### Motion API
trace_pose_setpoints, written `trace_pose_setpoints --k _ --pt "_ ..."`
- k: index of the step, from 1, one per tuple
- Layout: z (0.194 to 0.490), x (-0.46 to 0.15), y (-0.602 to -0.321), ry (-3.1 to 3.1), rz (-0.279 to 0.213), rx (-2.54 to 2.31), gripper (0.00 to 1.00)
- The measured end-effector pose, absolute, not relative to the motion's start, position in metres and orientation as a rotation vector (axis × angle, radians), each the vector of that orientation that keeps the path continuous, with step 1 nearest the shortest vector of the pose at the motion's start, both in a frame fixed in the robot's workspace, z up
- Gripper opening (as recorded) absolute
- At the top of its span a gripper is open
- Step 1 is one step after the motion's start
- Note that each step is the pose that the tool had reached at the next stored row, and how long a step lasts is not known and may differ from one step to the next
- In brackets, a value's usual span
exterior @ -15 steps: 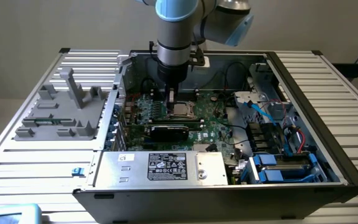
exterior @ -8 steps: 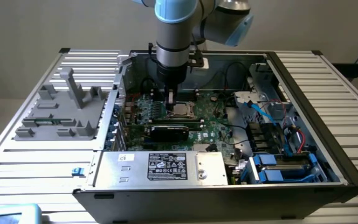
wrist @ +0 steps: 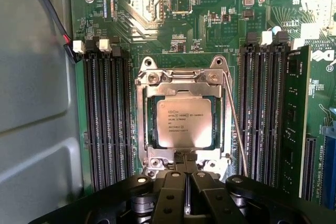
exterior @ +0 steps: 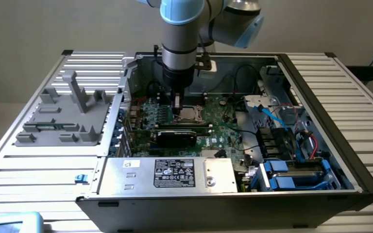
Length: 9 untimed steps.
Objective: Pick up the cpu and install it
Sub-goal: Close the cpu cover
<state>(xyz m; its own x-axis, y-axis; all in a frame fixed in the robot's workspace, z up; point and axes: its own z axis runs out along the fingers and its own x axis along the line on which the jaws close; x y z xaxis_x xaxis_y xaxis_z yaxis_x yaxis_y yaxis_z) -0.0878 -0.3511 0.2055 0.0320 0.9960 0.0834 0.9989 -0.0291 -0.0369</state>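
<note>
cpu – sitting flat in socket on mobo | claw hanging just over socket's edge – fingers pressing together, gripping nothing | RAM slots flanking socket.

The arm runs off the exterior view's edge; the tool hides part of the socket frame.

- Chip: silvery metal top, smooth with a satin sheen.
- Frame around it: bare bright metal, shiny.
- Circuit board: green, glossy lacquer.
- Memory slots: black plastic, matt.
- Claw: black, smooth, matt.
- Tray at the exterior view's left: grey matt plastic.
- Power box: dull sheet metal with a white paper label.
- Tabletop: pale ribbed metal.
</note>
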Motion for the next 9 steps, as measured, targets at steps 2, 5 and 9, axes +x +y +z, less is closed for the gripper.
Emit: trace_pose_setpoints --k 2,5,9 --pt "0.2050 -0.0881 -0.3511 -2.128 -0.052 -2.194 0.11" --pt "0.2042 -0.0884 -0.3511 -2.129 -0.051 -2.195 0.11" --pt "0.2035 -0.0885 -0.3511 -2.129 -0.050 -2.195 0.11"
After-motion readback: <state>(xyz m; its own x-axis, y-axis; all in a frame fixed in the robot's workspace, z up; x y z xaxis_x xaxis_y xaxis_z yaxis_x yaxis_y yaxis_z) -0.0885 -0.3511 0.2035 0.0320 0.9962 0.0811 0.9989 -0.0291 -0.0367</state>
